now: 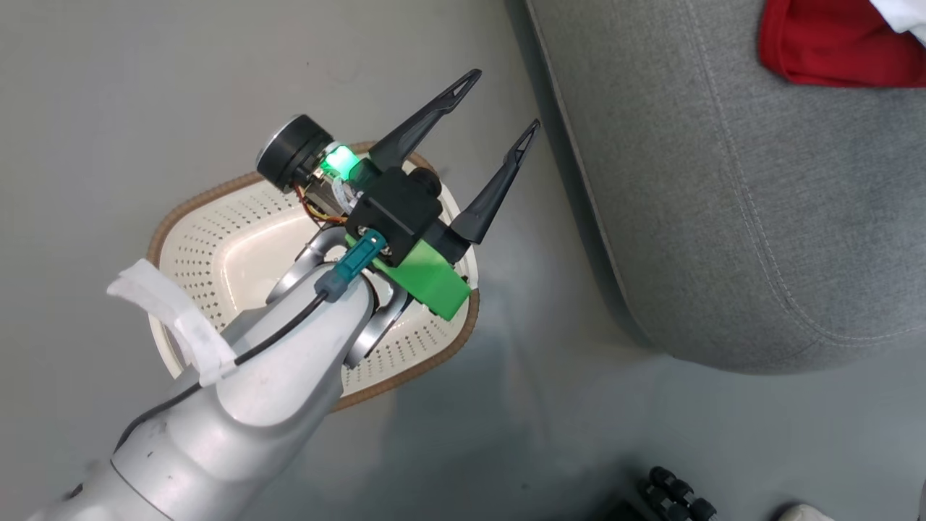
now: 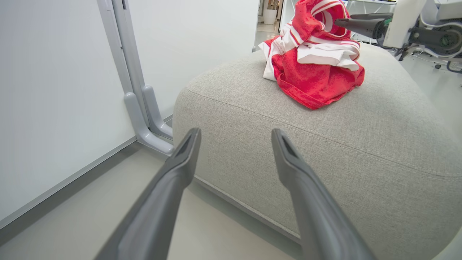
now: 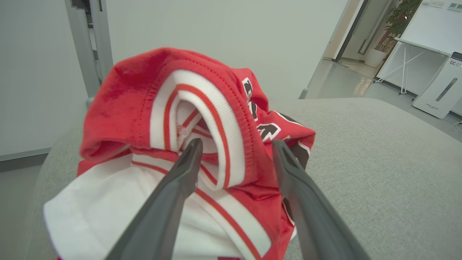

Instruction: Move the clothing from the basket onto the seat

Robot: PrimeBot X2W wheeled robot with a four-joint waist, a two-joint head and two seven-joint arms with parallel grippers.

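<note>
The red clothing (image 2: 314,68) with white stripes lies in a heap on top of the light-grey seat (image 2: 325,151); a corner of the clothing (image 1: 832,43) also shows at the upper right of the head view, on the seat (image 1: 723,181). My right gripper (image 3: 238,143) is open at the heap, its fingers on either side of a striped white fold of the clothing (image 3: 202,119). My left gripper (image 1: 500,103) is open and holds nothing, hanging over the far rim of the cream basket (image 1: 210,239) on the floor. What I see of the basket's inside is bare; my arm hides part of it.
The basket stands on grey floor just left of the seat's rounded edge. A white wall panel with a grey post foot (image 2: 148,119) is behind the seat. Dark wheels of my base (image 1: 676,496) show at the bottom. A white table and appliance (image 3: 438,90) stand far back.
</note>
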